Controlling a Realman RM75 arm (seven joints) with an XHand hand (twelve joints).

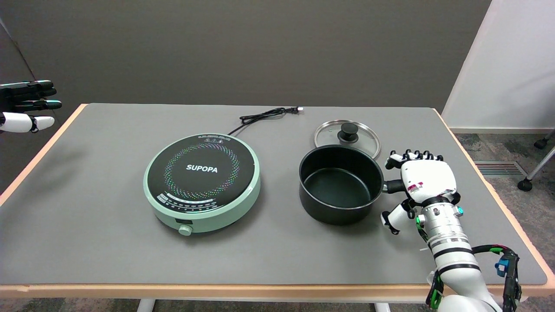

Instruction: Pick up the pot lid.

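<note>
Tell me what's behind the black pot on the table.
Behind the black pot lies the glass pot lid, flat on the table, black knob up. The pot's rim covers the lid's near edge, so whether they touch cannot be seen. The right hand is at the pot's handle.

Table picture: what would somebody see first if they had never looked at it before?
Probably the round mint-green cooker with SUPOPA written on its black top, sitting left of the middle of the grey table. Right of it stands an empty black pot, and its glass lid lies flat on the table just behind it. The robot's white right hand is over the pot's handle at the lower right.
</note>
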